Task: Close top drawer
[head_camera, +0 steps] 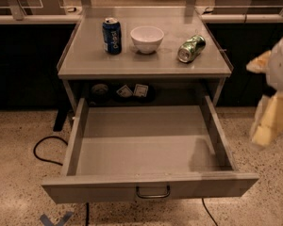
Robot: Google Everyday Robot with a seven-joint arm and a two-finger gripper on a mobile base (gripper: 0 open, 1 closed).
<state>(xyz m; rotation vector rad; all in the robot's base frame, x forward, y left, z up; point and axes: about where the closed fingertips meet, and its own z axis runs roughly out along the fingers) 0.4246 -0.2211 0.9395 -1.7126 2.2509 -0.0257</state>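
The top drawer [146, 147] of a grey metal cabinet is pulled far out and is empty inside. Its flat front [99, 189] faces me at the bottom of the view, with a small bar handle [153, 192] at its centre. My gripper [269, 121] hangs blurred at the right edge, to the right of the drawer's right side wall and apart from it. No other drawer fronts show.
On the cabinet top [85, 60] stand a blue soda can [112, 36], a white bowl [146, 38] and a green can [191, 48] lying on its side. Small items [132, 91] lie in the back behind the drawer. A black cable [45, 149] loops on the speckled floor at left.
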